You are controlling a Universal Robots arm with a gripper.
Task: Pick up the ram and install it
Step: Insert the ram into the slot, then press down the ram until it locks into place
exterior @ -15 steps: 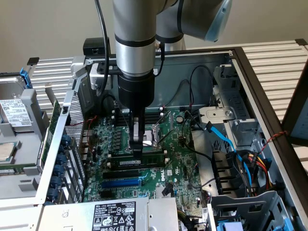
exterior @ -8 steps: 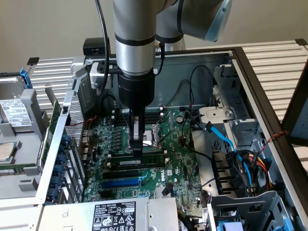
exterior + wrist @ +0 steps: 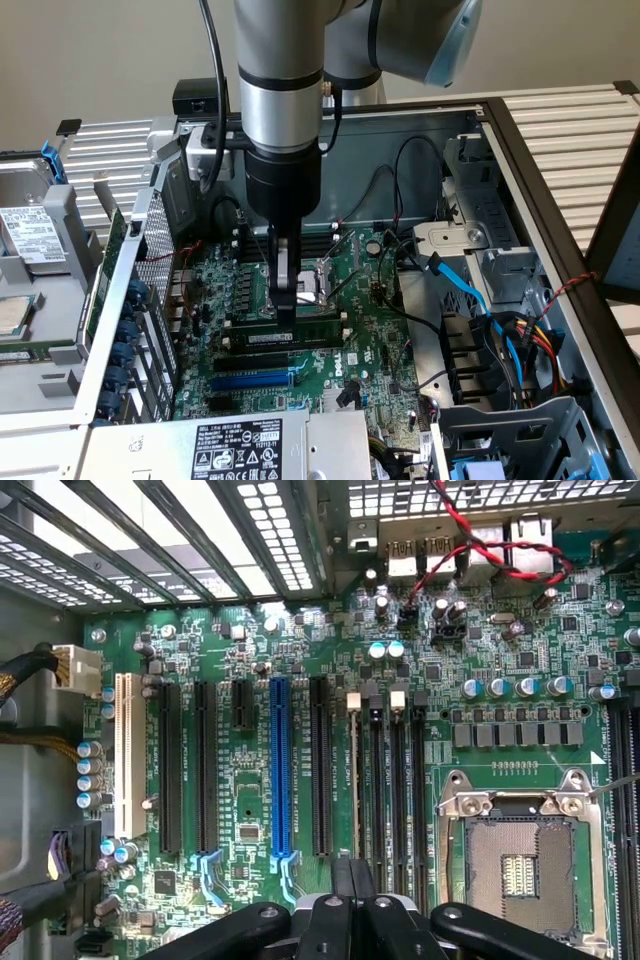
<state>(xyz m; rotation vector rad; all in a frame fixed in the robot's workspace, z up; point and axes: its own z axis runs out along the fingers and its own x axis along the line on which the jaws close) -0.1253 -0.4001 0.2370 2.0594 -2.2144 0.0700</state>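
Open computer case [image 3: 520,130]: grey sheet-metal walls with perforated panels. Loose cable [image 3: 470,290] in blue, black and red is bundled at the exterior view's right. The arm [image 3: 280,100], a smooth silver cylinder with a black collar, is held vertically inside the case.

The motherboard [image 3: 250,810] is a large, flat, matt green board, densely set with small silver capacitors. A square metal CPU socket [image 3: 520,865] with a gold contact field is noted beside the memory slots [image 3: 400,780]. The expansion slots are long, narrow and of hard plastic: most are black, with one blue slot [image 3: 281,770] and one white slot [image 3: 125,755].

The ram [image 3: 305,338], a thin green stick with a white label, is seen on edge along a black slot near the middle of the board. It lies just on the near side of the socket.

The gripper [image 3: 286,316] has slim black fingers, and its jaws are pressed together. The tips are set at the top edge of the ram, about mid-length. Whether the stick is pinched or merely pushed cannot be told.

Step judged: seating the ram. Force is best applied straight down, with the stick kept square to its slot so that both ends are driven equally. A push at mid-length alone may leave one end high. Side load is to be avoided, since the stick is thin and stiff and the slot plastic is probably brittle.
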